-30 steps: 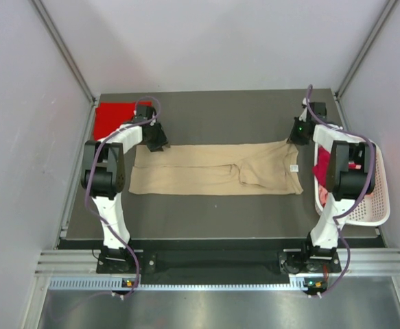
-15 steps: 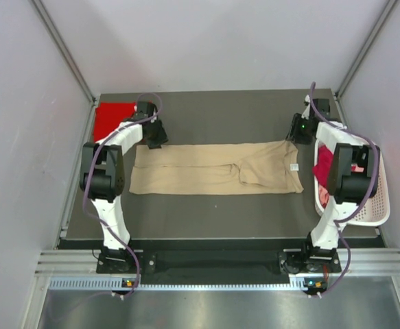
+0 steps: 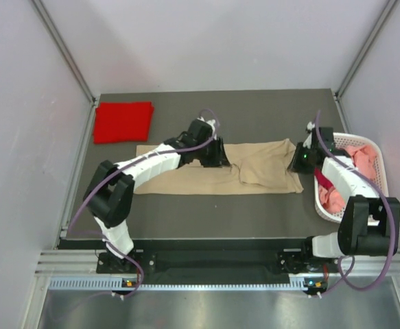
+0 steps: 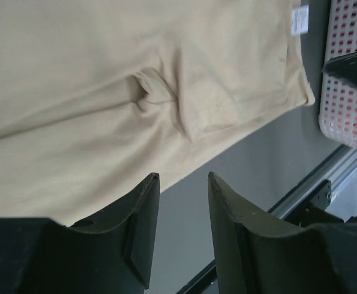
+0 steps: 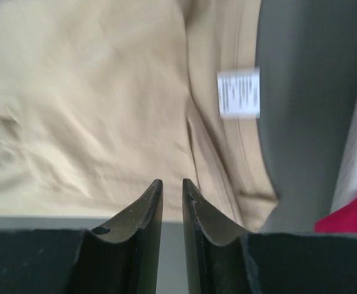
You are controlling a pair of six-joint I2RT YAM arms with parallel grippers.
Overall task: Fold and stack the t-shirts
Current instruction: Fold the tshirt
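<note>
Under both pincers lies the tan shirt [image 3: 261, 168], half-folded. The left pincer [image 4: 181, 177] is open-ish and the right pincer [image 5: 172, 182] barely parted, both empty. The red shirt [image 3: 123, 121] looks done, way off beyond the left one. The pink shirts [image 3: 361, 156] in the basket [image 3: 385, 205] are left to do.

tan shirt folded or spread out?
Partly folded: tan shirt lies flat as a long narrow strip, sleeve tucked over, not a compact rectangle.

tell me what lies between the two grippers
Only the tan shirt, bunched into a fold there, lies between the left gripper and the right gripper; the top view shows it.
</note>
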